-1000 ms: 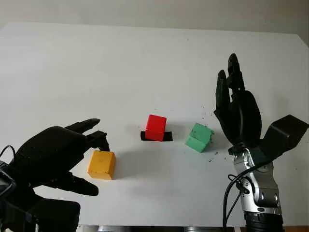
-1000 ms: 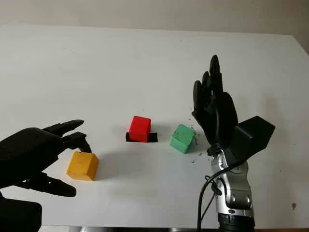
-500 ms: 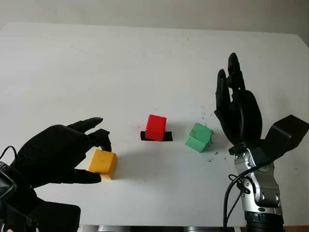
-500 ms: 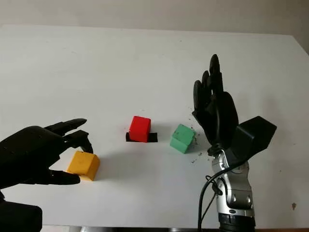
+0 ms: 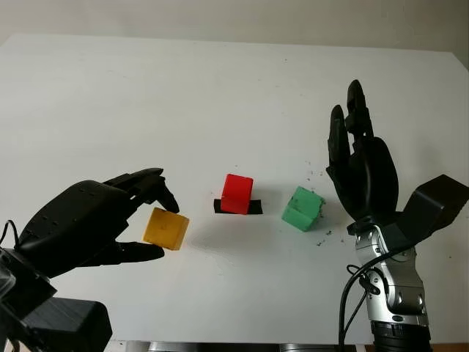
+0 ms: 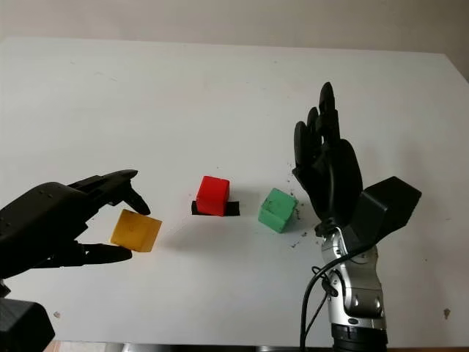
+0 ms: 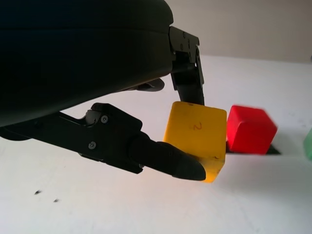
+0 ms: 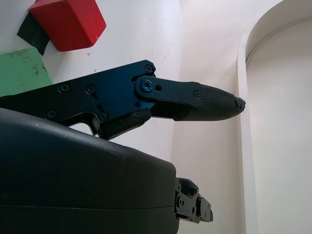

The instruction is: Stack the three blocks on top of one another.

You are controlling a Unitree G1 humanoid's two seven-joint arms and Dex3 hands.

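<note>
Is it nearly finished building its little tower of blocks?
Not nearly; nothing is stacked yet. In hand: the left hand holds the yellow block, tilted, above the table. Left: the red block on its black patch and the green block sit apart. The right hand is open beside the green one.

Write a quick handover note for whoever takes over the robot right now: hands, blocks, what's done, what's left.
Left hand: shut on the yellow block, held tilted and clear of the white table, left of the red block.
Right hand: open, raised upright just right of the green block.
Red block sits on a black patch at centre; green block on the table to its right, apart from it.
Done: yellow picked up.
Left: nothing is stacked yet; all three blocks remain to be stacked.
</note>
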